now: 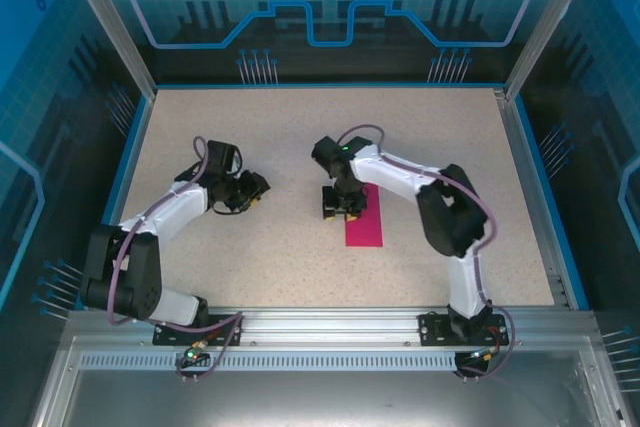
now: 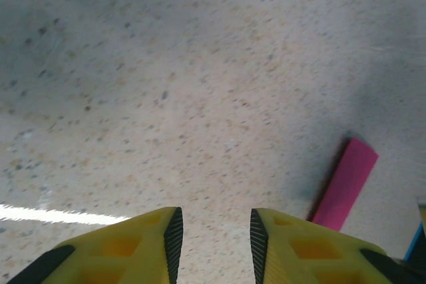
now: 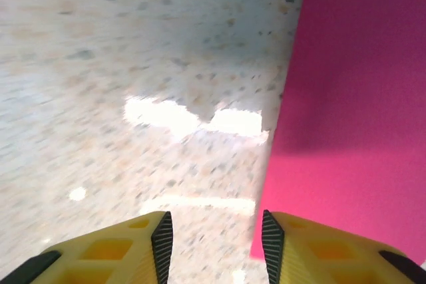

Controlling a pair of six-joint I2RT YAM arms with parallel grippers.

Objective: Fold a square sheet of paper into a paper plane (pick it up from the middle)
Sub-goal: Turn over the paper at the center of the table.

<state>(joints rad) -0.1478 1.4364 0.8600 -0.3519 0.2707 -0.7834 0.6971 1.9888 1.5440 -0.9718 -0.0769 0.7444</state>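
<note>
Desk: a speckled beige desk (image 1: pixel 250 277) with blue-trimmed side edges and a metal rail along the near edge, where both arms are bolted.

Paper: the magenta paper (image 1: pixel 366 222) lies flat as a narrow upright strip, just right of the desk's middle and somewhat nearer the near edge than the far one. Its long sides run from the near edge toward the far edge.

Right arm: the right arm (image 1: pixel 400 175) bends in from the near right corner toward the middle of the desk.

Right fingers: the right fingers (image 1: pixel 340 209) sit at the left long side of the strip. In the wrist view they (image 3: pixel 133 247) stand apart with bare desk in the gap and nothing between them. The paper (image 3: pixel 359 98) takes up the right side of that view, and its left edge runs down to the inner face of the right-hand finger. Whether that finger touches the sheet cannot be told.

Left arm: the left arm (image 1: pixel 170 212) curls in from the near left corner.

Left fingers: the left fingers (image 1: pixel 252 190) point toward the middle, well apart from the paper. In the wrist view they (image 2: pixel 150 244) stand apart over bare desk, holding nothing.

Paper from the left wrist: the strip (image 2: pixel 346 183) shows at the lower right, with a dark shadow along its left side.
</note>
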